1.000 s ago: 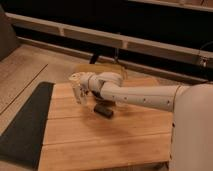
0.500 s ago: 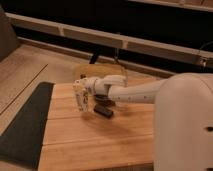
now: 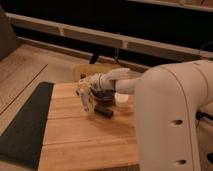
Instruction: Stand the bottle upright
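My gripper is at the end of the white arm, over the left part of the wooden table. It is shut on the bottle, a slim whitish thing that hangs roughly upright below the fingers, with its lower end close to the tabletop. Whether the bottle touches the wood I cannot tell.
A short round white jar stands just right of the gripper. A flat black block lies on the wood beside the bottle. A dark mat borders the table's left side. A round wooden board lies behind. My arm's white body fills the right.
The gripper with the bottle has moved a little to the right and down towards the tabletop, and the arm's body has swung further into view on the right.
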### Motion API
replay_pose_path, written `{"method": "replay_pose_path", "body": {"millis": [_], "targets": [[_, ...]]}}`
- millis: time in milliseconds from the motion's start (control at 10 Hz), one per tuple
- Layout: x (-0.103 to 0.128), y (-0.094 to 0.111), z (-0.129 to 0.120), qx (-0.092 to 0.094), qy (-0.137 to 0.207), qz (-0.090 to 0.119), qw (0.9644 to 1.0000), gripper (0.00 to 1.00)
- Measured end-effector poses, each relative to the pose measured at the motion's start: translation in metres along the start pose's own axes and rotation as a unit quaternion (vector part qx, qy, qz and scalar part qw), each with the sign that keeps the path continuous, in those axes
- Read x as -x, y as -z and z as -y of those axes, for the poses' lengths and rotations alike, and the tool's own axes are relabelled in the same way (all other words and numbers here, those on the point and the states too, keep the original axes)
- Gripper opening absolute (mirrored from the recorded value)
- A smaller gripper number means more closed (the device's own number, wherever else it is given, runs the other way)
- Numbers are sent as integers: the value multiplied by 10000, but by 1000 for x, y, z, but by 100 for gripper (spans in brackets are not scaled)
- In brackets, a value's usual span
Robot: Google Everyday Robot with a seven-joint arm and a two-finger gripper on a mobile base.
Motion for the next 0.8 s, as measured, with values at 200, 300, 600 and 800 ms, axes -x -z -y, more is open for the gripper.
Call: {"method": "replay_pose_path", "body": {"millis": [200,300,600,800], "targets": [[-1,2,2,-24,-8,-2,10000,4],[-1,5,6,-77,38,12,10000,4],[4,13,24,-134,458,123,9988,4],[11,8,29,9,739,319,9968,4]]}}
